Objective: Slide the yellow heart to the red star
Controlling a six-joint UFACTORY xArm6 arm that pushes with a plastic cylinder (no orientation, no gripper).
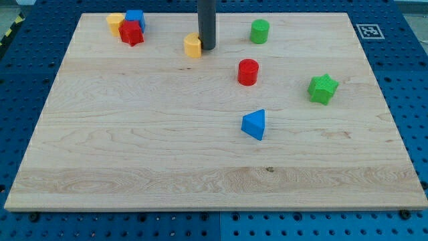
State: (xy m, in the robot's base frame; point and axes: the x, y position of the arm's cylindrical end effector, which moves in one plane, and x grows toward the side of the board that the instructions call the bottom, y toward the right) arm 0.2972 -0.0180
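Pale wood board [200,161] on a blue pegboard bench [27,73]; a black-and-white marker tag [367,31] sits at the board's upper right corner, and a yellow-black striped strip [10,33] shows at the far upper left of the frame.

No claw on this rig, so nothing opens or grips. The arm ends in a dark rod coming down from the view's top edge, slightly left of centre. My tip [207,48] rests on the board in the upper centre, just beside the yellow heart [193,45], on the heart's right side. Touching or a hair apart: can't tell from this angle.

The yellow heart lies upper centre-left, well apart from the red star [131,33], which sits in the upper left of the frame. The red star is in a tight cluster w/ 2 others: a yellow block [115,23] at its upper left (shape unclear, rounded) and a blue block [136,19] right behind it, cube-like. All 3 look to be touching or nearly so.

Other blocks:
- green cylinder [260,31], upper right of centre, to the right of the rod.
- red cylinder [248,71], below the green one, near mid-frame.
- green star [323,88], right side, mid height.
- blue triangle [255,124], centre, below the red cylinder.

Lower third of the board shows only wood grain and a small dark knot [270,169].
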